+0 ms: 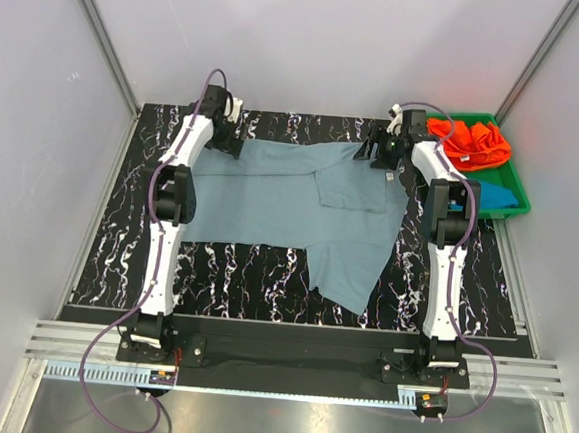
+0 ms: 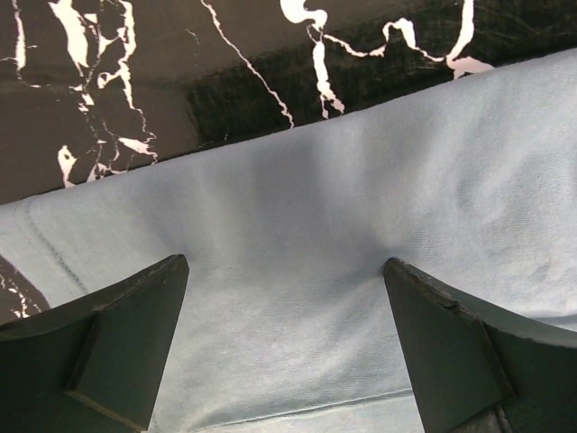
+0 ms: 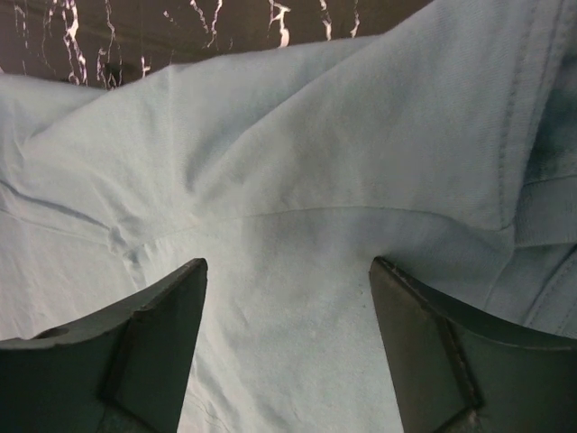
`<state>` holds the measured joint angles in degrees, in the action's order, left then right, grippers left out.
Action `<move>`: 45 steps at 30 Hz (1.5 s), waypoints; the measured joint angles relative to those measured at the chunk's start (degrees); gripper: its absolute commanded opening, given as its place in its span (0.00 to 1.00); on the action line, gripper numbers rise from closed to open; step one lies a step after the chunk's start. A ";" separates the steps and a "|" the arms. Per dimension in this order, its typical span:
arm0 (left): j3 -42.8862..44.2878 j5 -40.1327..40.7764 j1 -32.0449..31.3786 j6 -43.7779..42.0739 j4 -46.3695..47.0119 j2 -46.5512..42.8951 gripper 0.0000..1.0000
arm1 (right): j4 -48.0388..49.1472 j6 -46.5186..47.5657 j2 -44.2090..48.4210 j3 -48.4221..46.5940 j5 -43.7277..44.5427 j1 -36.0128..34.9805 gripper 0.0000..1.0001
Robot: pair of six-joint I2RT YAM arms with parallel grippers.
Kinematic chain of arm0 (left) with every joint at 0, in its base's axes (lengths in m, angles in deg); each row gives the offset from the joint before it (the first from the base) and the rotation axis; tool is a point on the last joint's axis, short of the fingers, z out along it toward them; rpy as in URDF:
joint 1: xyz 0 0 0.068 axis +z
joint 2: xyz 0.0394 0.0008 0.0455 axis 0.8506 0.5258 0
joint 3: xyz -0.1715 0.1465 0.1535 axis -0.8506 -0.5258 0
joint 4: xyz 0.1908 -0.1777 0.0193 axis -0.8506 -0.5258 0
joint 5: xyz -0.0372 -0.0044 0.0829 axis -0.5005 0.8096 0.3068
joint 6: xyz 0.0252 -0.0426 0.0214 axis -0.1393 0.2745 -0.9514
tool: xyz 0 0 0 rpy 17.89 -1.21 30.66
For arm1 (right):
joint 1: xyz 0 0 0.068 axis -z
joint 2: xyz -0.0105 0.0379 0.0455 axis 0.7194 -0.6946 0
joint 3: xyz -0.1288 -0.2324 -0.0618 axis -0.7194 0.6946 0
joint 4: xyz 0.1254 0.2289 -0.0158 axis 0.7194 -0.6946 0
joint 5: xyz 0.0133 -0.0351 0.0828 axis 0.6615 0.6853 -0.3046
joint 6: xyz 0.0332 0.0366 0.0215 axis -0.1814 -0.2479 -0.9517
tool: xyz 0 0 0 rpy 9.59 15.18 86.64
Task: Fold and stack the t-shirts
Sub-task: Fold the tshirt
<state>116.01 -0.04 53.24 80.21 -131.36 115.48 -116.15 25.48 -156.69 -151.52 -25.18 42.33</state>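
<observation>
While my left tool and right tool stand wide over its far edge, the grey-blue t-shirt lies spread on the surface, its far side folded in; the orange t-shirt and teal t-shirt sit in the green tray; nothing is stacked yet.

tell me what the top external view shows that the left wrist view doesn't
Only top external: the whole grey-blue t-shirt with its far side folded in, the right claw over its far right part, and the green tray holding the orange t-shirt and the teal-blue t-shirt.
Only left wrist: a close look at the left claw, open, its fingers wide apart over the shirt's edge.
Both: the grey-blue t-shirt, the left claw and the black marbled table.
</observation>
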 measured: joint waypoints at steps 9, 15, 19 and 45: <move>-9.07 -0.37 -0.31 1.22 -1.07 -11.82 0.99 | -1.07 9.60 12.33 12.17 3.10 0.00 1.00; -24.81 -5.03 -1.18 -0.96 0.42 -38.60 0.99 | -0.83 24.02 33.44 25.77 2.56 -0.35 0.93; -39.71 -4.55 -3.26 -2.91 0.61 -55.74 0.96 | -0.66 38.62 51.84 41.20 1.68 -2.05 0.84; -59.63 4.83 -3.04 -7.50 -1.84 -59.43 0.84 | -28.63 64.02 70.58 62.84 -4.94 -16.35 0.59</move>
<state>56.38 4.79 50.20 72.71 -133.19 56.05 -144.79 89.50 -86.11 -88.68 -30.12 25.98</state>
